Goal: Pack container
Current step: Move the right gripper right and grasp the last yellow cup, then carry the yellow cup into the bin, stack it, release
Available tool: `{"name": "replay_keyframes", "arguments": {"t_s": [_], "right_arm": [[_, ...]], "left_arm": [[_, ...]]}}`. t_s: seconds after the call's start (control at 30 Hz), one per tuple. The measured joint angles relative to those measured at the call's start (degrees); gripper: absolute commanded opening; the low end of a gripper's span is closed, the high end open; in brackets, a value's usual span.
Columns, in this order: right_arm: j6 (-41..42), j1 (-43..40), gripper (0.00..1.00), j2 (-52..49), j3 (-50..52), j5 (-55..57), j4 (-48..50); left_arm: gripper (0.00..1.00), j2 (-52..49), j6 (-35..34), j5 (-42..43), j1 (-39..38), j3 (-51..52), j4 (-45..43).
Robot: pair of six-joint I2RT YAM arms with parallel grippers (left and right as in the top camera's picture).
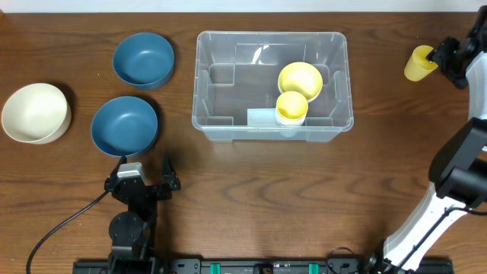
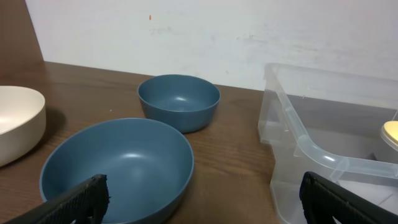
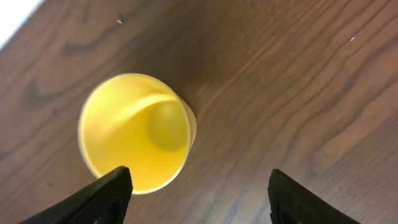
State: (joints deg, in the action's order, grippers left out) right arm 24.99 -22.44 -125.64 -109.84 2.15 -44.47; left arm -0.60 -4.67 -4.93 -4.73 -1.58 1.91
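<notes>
The container, a large clear, colourless rectangular plastic bin with rounded corners and moulded ribs inside, sits on the brown wooden surface, a little right of the middle and toward the far side.

At the far left rests a round cream-coloured bowl, mouth up. Right of it are two round blue bowls, both mouth up. The near blue bowl is just beside the cream one. The far blue bowl sits behind it, close but apart, near the container's left wall.

The left fingers hang just on the near side of the near blue bowl, spread wide with nothing between them. In the left wrist view that bowl lies ahead of the gap and the container's corner stands at the right.

Inside the container, in its right half, lies a round yellow bowl, mouth up. A small yellow cup is just in front of it, and their rims meet in the overhead view. A whitish label shows at the near wall, just left of that cup.

Well to the right of the container, near the far right edge, is a second yellow plastic cup. The right fingers are spread wide near it, not pinching it. The right wrist view looks into its open mouth. Its rim lies close to the finger on the left of that view, but whether they touch cannot be told.
</notes>
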Motion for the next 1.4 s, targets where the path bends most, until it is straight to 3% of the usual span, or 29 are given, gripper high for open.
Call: {"name": "replay_keyframes", "arguments": {"t_s": [0.1,0.2,0.37,0.47,0.97,1.2,1.4], "right_arm": [[0.0,0.0,0.69,-2.4,0.0,0.0,0.72],[-0.44,0.0,0.47,-4.79,0.0,-0.17,1.14],[-0.7,0.0,0.3,-7.1,0.09,-0.26,1.66],[-1.27,0.0,0.03,-7.1,0.13,-0.26,2.23],[-1.55,0.07,0.01,-3.78,0.35,-7.82,-3.91],[-1.75,3.26,0.01,14.32,0.85,-18.56,-7.04],[-4.35,14.62,0.01,30.93,-0.55,-22.56,-14.99]], "left_arm": [[0.98,0.0,0.0,0.0,0.0,0.0,0.0],[0.98,0.0,0.0,0.0,0.0,0.0,0.0],[0.98,0.0,0.0,0.0,0.0,0.0,-0.02],[0.98,0.0,0.0,0.0,0.0,0.0,-0.02],[0.98,0.0,0.0,-0.02,0.0,0.0,0.0],[0.98,0.0,0.0,-0.02,0.0,0.0,0.0],[0.98,0.0,0.02,-0.02,0.0,0.0,0.0]]}}
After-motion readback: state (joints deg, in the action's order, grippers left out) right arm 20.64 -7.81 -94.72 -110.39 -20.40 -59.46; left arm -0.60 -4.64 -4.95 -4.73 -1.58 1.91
